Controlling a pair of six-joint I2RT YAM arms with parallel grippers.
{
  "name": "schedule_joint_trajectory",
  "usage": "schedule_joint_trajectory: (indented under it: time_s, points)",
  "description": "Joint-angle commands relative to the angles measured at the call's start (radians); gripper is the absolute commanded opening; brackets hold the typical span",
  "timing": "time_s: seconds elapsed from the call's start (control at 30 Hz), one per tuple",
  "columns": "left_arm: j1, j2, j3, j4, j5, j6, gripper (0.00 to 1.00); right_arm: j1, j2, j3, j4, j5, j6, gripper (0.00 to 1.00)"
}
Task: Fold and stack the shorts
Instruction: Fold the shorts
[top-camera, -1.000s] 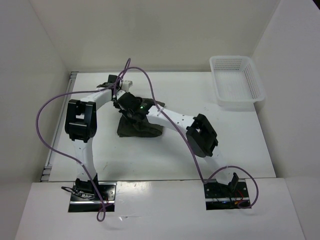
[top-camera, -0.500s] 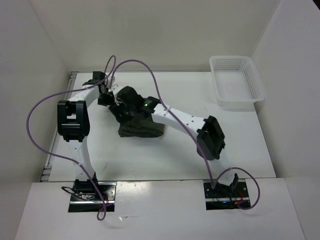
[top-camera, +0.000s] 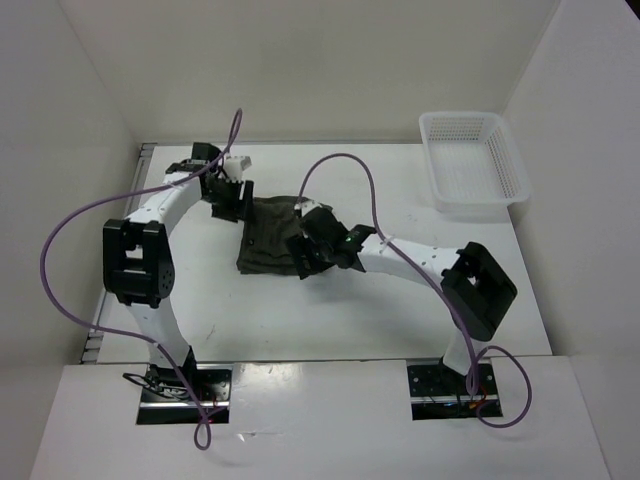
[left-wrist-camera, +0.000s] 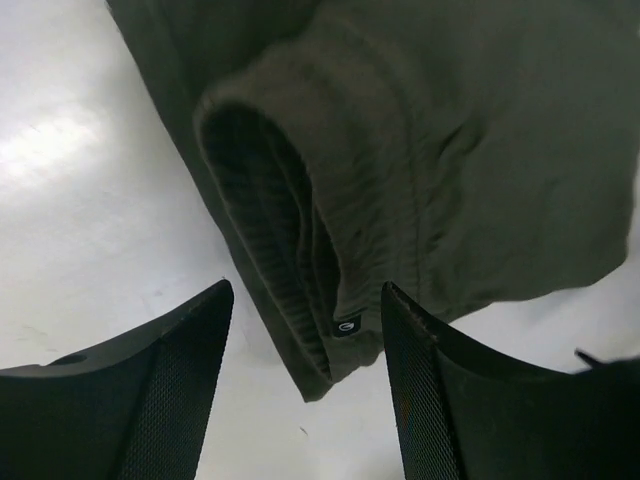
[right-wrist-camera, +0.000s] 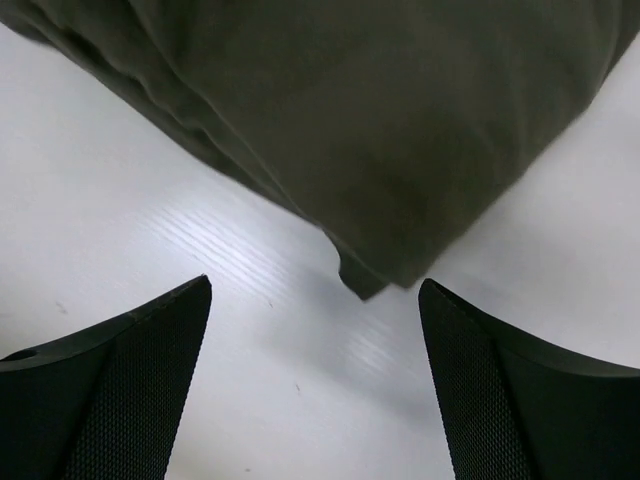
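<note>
Seemingly folded already, the shorts (top-camera: 268, 240) lie just ahead of the left gripper (left-wrist-camera: 305, 290) and right gripper (right-wrist-camera: 315, 285), both wide and empty; only stacking looks left.

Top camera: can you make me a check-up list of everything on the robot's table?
Surface: white table, a few small marks.
Job's things: dark olive shorts, a folded bundle lying flat left of the middle.
Clutter: white mesh basket in the far right corner, apart from the shorts.
Grippers: left gripper and right gripper both open, at the bundle's edges, holding nothing.
Cables: purple cables loop above both arms.
Surroundings: plain white walls.
</note>
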Motion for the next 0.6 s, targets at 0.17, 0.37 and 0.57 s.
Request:
schedule_joint_trajectory:
  time_s: [0.17,0.37,0.57]
  points:
    - [-0.019,0.087,-0.039,-0.020,0.151,0.004,0.64,-0.007,0.089,-0.049,0.105,0.069,0.120,0.89]
    - [-0.029,0.118,-0.039,-0.009,0.187,0.004,0.42,-0.052,0.100,-0.107,0.197,0.046,0.197,0.82]
    - [-0.029,0.118,-0.039,-0.009,0.223,0.004,0.14,-0.105,0.110,-0.137,0.197,0.058,0.211,0.65]
